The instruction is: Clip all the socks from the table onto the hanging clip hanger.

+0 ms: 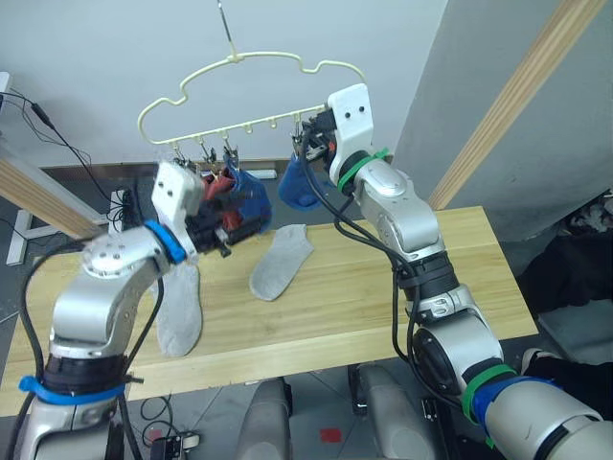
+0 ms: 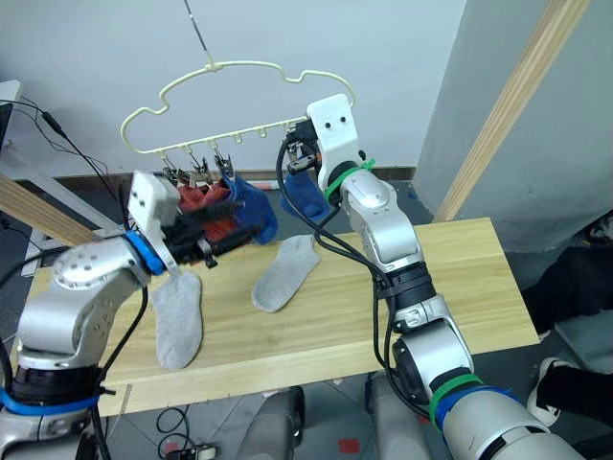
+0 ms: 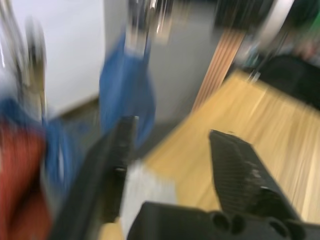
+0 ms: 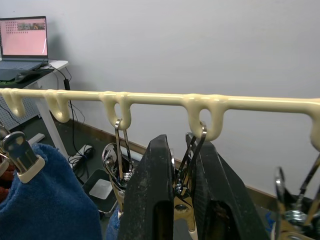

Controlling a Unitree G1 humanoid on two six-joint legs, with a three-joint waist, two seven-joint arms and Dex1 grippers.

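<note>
1. The clip hanger [image 1: 251,91] hangs above the far edge of the worktop [image 1: 383,297]. Two rust red socks [image 2: 196,203] and a blue sock [image 2: 251,213] are clipped at its left end, with a second blue sock [image 1: 298,184] further right.
2. The right gripper [image 4: 181,192] has its fingers clenched on an empty metal clip [image 4: 192,165] just right of that second blue sock; I judge this clipping step is starting.
3. The left gripper [image 3: 172,165] hovers released near the red socks.
4. Two grey socks [image 1: 281,261] lie on the worktop; the next move probably calls for picking one up.
</note>
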